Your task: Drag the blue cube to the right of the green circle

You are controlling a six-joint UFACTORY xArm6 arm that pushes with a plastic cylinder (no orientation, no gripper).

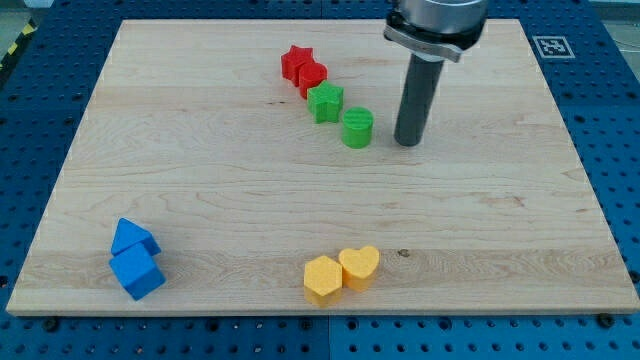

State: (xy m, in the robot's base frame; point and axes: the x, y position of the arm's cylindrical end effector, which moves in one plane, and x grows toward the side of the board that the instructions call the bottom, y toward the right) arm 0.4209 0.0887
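Observation:
The blue cube (137,272) sits near the view's bottom left corner of the wooden board (250,190), touching a second blue block (133,238) just above it. The green circle (358,128), a short cylinder, stands in the upper middle of the board. My tip (409,141) rests on the board just to the right of the green circle, a small gap apart from it, and far from the blue cube.
A green star (325,102) lies up-left of the green circle. A red star (296,62) and a red block (311,77) continue that diagonal line. A yellow hexagon (322,279) and a yellow heart (359,267) touch near the view's bottom middle.

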